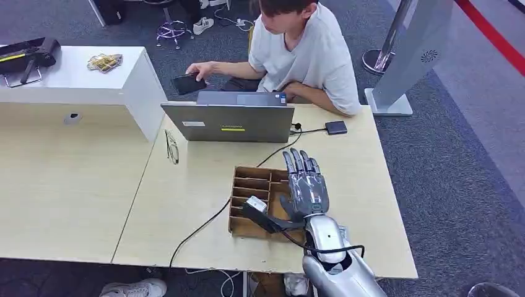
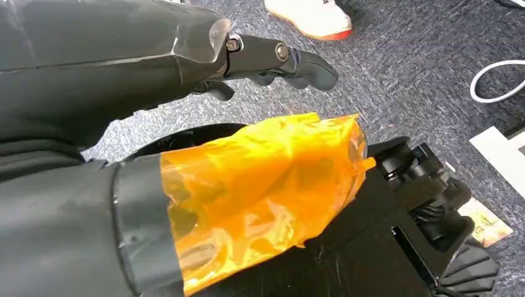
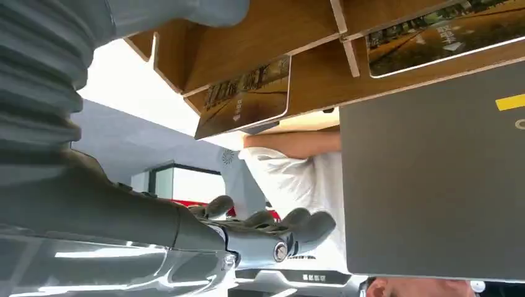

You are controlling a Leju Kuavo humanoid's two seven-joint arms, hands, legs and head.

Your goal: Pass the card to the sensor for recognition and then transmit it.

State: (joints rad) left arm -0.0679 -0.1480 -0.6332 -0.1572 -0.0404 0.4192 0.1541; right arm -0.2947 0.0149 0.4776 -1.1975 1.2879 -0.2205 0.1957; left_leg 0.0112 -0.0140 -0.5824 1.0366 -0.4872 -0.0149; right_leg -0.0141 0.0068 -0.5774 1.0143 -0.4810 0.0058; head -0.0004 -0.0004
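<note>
i am holding my silver right hand (image 1: pixel 306 185) flat over the brown wooden slotted card tray (image 1: pixel 247 185) on the pale wooden table (image 1: pixel 186 204), fingers straight, spread apart and carrying nothing. in the right wrist view, thin glossy printed cards (image 3: pixel 247 96) are lying in the tray's compartments, one of them poking past a divider. i am judging them light, stiff and slick, likely to slide under a flat press, so i am planning to pinch one by its free edge between thumb and a finger. the grey laptop (image 1: pixel 232 122) is standing just beyond the tray, with a person in a white t-shirt (image 1: pixel 309 55) behind it. my dark left hand (image 2: pixel 272 62) is hanging over grey carpet, fingers loosely curled around nothing.
</note>
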